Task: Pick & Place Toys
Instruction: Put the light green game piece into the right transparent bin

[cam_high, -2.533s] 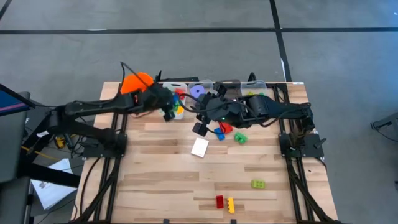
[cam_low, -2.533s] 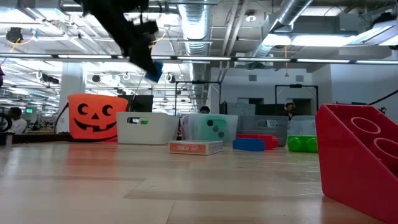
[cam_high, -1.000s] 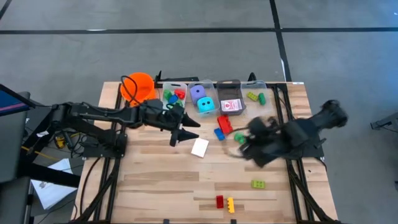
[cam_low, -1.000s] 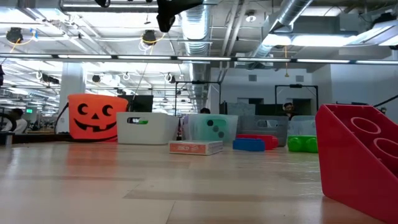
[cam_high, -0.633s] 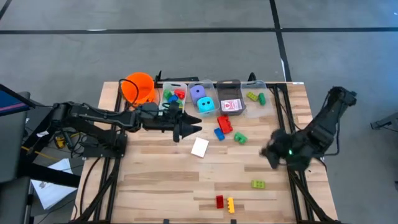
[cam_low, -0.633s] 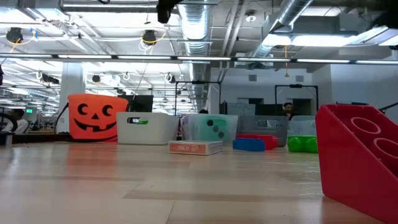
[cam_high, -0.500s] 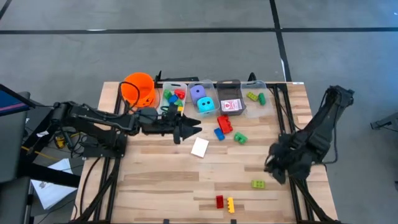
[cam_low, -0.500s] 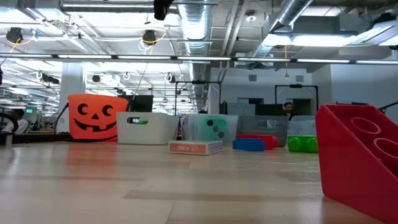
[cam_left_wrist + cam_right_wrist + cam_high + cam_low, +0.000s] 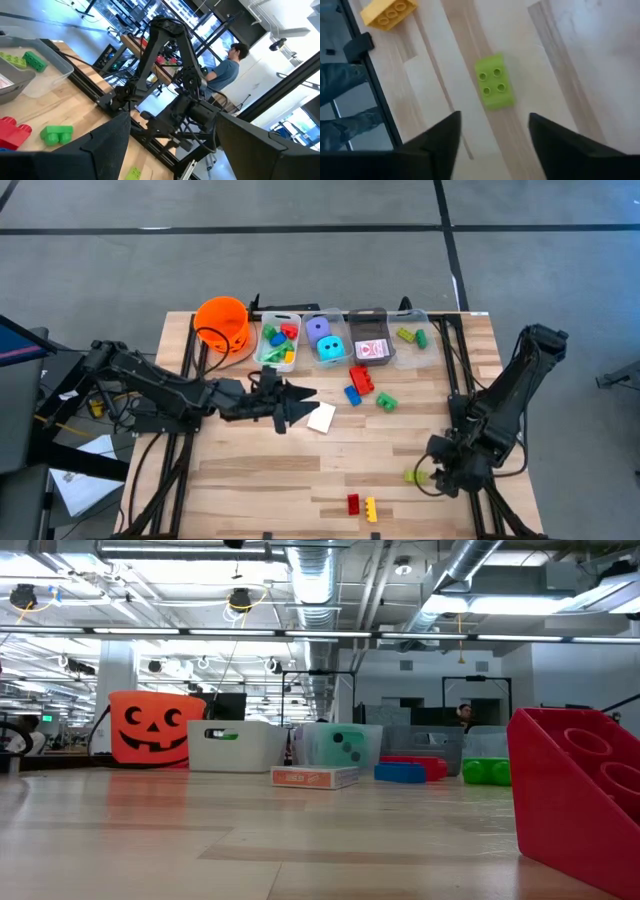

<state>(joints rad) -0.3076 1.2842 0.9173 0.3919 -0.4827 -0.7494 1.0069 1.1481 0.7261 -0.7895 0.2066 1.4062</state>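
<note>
lime brick (image 9: 494,81) lies at five o'clock on the worktop (image 9: 260,470), centred below the right claw (image 9: 492,135), parted and empty. if the descent drifts, an edge is clipped and it skids away.

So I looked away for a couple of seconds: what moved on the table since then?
The right tool swung from the clear bins to the table's near right, open above the lime green plastic brick. The left tool left the bin beside the orange bucket for the white card. Loose toys stayed put.
</note>
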